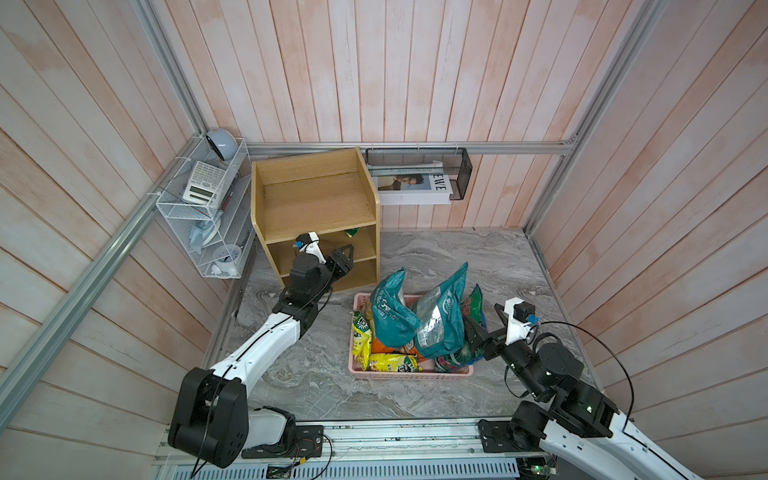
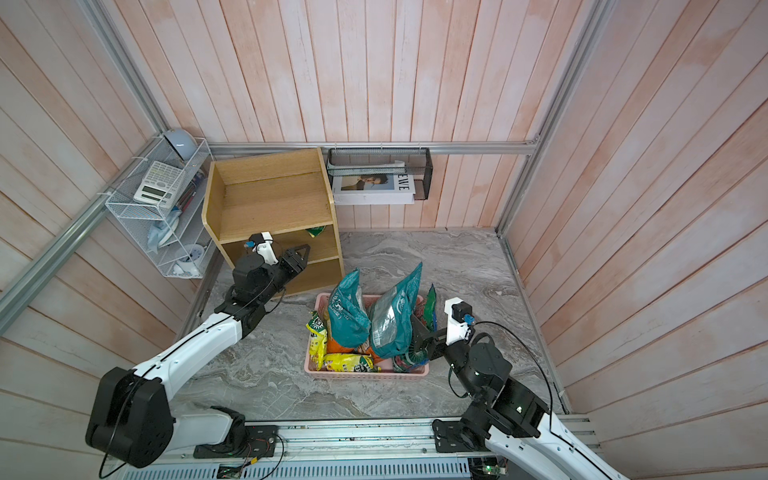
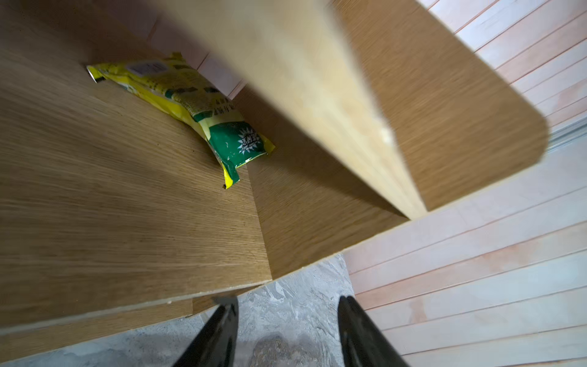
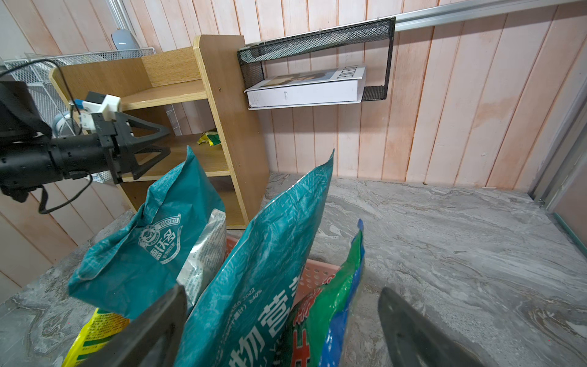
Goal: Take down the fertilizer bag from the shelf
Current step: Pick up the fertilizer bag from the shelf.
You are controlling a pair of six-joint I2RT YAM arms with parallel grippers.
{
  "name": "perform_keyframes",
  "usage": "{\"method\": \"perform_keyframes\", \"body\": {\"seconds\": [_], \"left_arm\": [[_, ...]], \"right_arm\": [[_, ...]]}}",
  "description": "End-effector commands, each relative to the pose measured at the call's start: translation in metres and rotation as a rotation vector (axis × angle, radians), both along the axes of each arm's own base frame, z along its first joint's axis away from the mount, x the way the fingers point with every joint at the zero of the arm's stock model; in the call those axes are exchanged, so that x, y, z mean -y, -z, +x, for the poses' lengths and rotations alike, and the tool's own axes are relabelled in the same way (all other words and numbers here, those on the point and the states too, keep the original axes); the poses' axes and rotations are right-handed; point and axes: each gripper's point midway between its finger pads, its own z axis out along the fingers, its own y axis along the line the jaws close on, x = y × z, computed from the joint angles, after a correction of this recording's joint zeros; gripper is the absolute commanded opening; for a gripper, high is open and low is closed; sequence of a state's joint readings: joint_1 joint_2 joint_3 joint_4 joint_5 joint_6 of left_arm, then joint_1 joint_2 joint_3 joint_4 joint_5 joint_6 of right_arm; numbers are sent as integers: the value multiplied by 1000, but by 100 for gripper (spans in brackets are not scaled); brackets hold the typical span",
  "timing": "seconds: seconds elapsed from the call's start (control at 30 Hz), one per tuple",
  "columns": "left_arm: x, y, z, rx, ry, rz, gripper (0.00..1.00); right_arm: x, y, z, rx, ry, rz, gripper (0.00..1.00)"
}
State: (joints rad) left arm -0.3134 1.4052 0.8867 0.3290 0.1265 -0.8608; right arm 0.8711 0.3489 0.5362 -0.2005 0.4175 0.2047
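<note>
The light-wood shelf (image 1: pixel 316 208) stands against the back wall. On its middle tier, in the far right corner, lies the fertilizer bag (image 3: pixel 190 105), yellow and green; from above only its tip (image 1: pixel 353 232) shows. My left gripper (image 3: pixel 286 302) hangs in front of that tier's opening, short of the bag, open with only floor between its fingers; it also shows in both top views (image 1: pixel 347 253) (image 2: pixel 301 253). My right gripper (image 4: pixel 281 297) is open at the right side of the pink basket (image 1: pixel 411 376). Bag tops stand between its wide fingers.
The pink basket holds several bags, two tall teal ones (image 1: pixel 392 316) (image 1: pixel 444 320) among them. A white wire rack (image 1: pixel 208 216) with a calculator hangs on the left wall. A black mesh basket (image 1: pixel 419 166) with a book hangs right of the shelf.
</note>
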Motion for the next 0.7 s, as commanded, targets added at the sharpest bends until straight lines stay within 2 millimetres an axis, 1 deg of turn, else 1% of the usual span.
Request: {"method": "perform_keyframes", "body": {"seconds": [0.0, 0.03, 0.13, 0.2, 0.3, 0.37, 0.57, 0.67], "left_arm": [[5, -2, 19, 15, 12, -48, 39], [5, 0, 23, 17, 11, -63, 36], [5, 4, 36, 23, 1, -91, 36], [6, 3, 44, 25, -3, -109, 39], [6, 1, 55, 25, -16, -127, 39], [7, 3, 61, 15, -23, -135, 40], [4, 21, 78, -31, -60, -171, 40], [1, 33, 83, -59, -78, -200, 43]], "right_arm": [[-1, 0, -1, 14, -9, 3, 98], [-1, 0, -1, 16, -9, 3, 98], [-1, 0, -2, 19, -11, 4, 98], [-1, 0, -2, 18, -13, 4, 98], [-1, 0, -2, 19, -14, 3, 98], [-1, -1, -3, 20, -15, 4, 98], [-1, -1, -4, 24, -21, 9, 98], [0, -1, -4, 25, -20, 11, 98]]}}
